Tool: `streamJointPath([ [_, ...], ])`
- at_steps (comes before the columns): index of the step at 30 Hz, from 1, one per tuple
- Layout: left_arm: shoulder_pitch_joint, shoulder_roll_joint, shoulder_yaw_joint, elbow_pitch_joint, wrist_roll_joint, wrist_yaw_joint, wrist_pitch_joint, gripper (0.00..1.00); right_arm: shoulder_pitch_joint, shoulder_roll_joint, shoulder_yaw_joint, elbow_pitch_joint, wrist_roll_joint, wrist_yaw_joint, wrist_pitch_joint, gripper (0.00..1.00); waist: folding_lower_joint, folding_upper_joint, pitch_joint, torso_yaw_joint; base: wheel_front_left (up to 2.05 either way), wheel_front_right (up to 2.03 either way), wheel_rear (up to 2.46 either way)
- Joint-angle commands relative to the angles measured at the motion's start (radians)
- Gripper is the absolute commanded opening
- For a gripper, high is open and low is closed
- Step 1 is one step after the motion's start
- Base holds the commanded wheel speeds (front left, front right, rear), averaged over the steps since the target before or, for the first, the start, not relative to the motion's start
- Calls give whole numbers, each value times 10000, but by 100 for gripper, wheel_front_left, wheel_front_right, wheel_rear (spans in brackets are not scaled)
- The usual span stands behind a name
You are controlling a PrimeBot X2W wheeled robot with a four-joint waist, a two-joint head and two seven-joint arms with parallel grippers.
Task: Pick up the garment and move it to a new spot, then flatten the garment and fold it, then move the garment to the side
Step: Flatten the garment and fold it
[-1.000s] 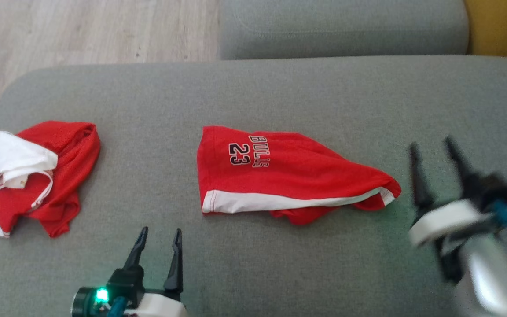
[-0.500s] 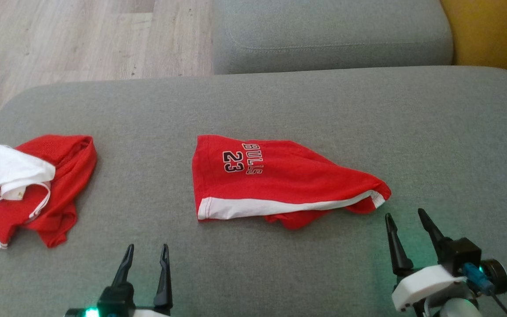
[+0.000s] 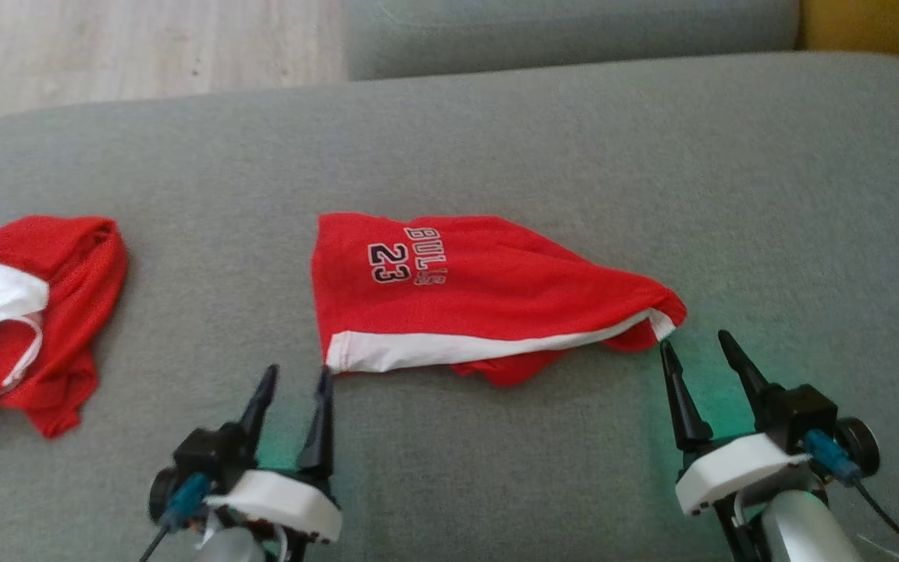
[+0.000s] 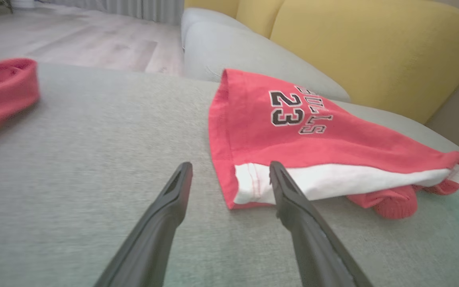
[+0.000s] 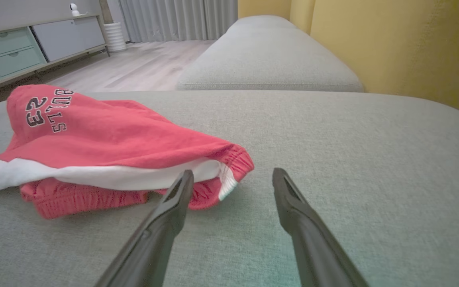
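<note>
Red shorts [image 3: 457, 289] lie mid-cushion [image 3: 496, 140], long axis running left-right in front of you. Left gripper [image 3: 299, 369] is at the white-hem corner, right gripper [image 3: 693, 339] at the waistband end. Both are wide open and empty, about equally near.

place: home living room | cues: grey sofa [image 5: 373, 159], curtains [image 5: 177, 20], sideboard [image 5: 22, 44]

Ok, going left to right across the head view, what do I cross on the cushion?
crumpled red-and-white garment → left gripper → red Bulls 23 shorts → right gripper
</note>
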Motion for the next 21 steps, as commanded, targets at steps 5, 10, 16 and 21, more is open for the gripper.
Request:
streamJointPath([
  [5, -1045, 9, -339, 671, -647, -181, -53, 100, -567, -36, 222, -238, -44, -7, -106, 100, -2, 0, 589, -497, 0, 0, 0],
  [10, -1391, 230, -1007, 986, -1382, -186, -53, 100, -679, -36, 232, -274, -30, -7, -106, 100, -2, 0, 801, -627, 0, 0, 0],
  [16, -1800, 739, -1862, 1243, -2325, -188, -53, 100, -748, -36, 309, -286, 49, -7, -106, 100, -2, 0, 999, -693, 0, 0, 0],
  [21, -2002, 880, -1958, 1758, -2650, -188, -53, 100, -805, -36, 388, -273, 157, -7, -107, 100, -2, 0, 1102, -711, 0, 0, 0],
])
